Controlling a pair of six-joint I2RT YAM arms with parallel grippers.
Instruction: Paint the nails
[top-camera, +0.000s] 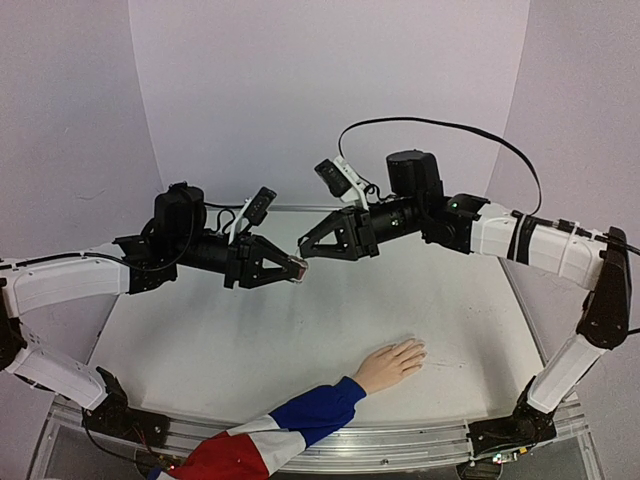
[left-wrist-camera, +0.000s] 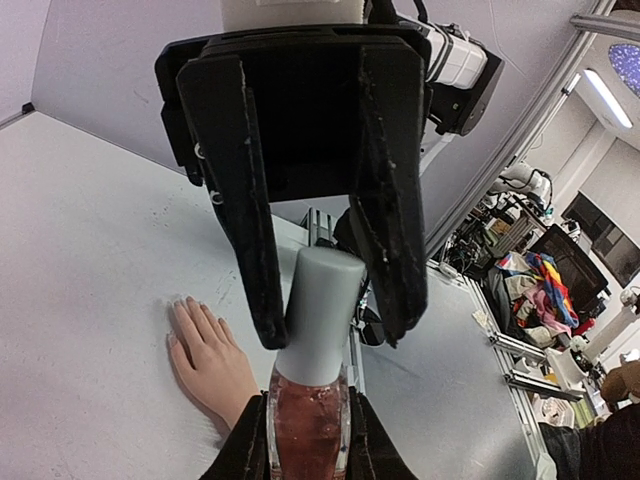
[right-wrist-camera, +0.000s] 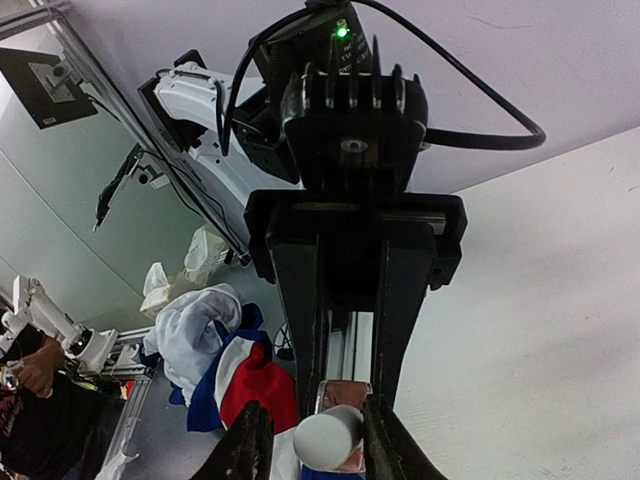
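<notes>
Nails (top-camera: 421, 350) | on table (top-camera: 200, 340), well below both jaws | bottle (top-camera: 297, 267) between jaws

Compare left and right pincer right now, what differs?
Left pincer is clamped on the pink glass body of the bottle. Right pincer only straddles the white cap, with a gap showing beside one finger. Left pincer reaches in from the left, right pincer from the right, and their tips meet. Both are black, two-fingered and raised off the table.

White table (top-camera: 200, 350), flesh-coloured hand (top-camera: 392, 365) lying flat
</notes>
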